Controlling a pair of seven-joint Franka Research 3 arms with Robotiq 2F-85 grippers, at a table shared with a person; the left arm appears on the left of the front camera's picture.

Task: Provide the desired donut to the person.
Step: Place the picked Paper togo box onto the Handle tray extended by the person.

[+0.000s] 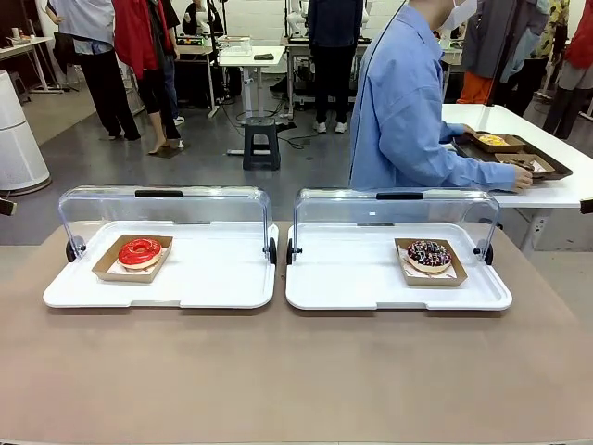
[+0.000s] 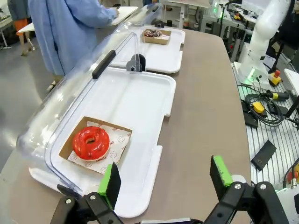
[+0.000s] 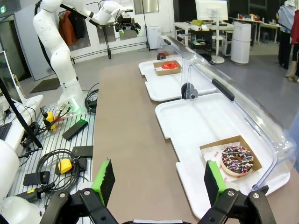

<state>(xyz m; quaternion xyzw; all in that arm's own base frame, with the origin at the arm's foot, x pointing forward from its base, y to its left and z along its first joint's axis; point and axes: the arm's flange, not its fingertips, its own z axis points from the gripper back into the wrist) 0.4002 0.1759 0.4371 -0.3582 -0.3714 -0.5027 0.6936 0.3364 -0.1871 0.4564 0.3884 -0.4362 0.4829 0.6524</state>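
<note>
red glaze covers the donut [image 1: 140,251] on the left white tray [image 1: 185,287]; a chocolate sprinkled donut [image 1: 429,255] is kept on the right tray [image 1: 371,292]. both clear lids are raised. the left gripper [image 2: 166,179] and right gripper [image 3: 159,179] are spread wide, empty. the person [image 1: 408,111] is turned toward a side table.

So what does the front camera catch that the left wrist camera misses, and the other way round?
Front view alone: the person's hand reaching to a dark tray of pastries on a white side table. Left wrist view alone: the left gripper's open green-padded fingers and a white robot base with cables beside the table. Both: the red-glazed donut and the sprinkled chocolate donut on white trays with raised clear lids, and the person's blue shirt.
</note>
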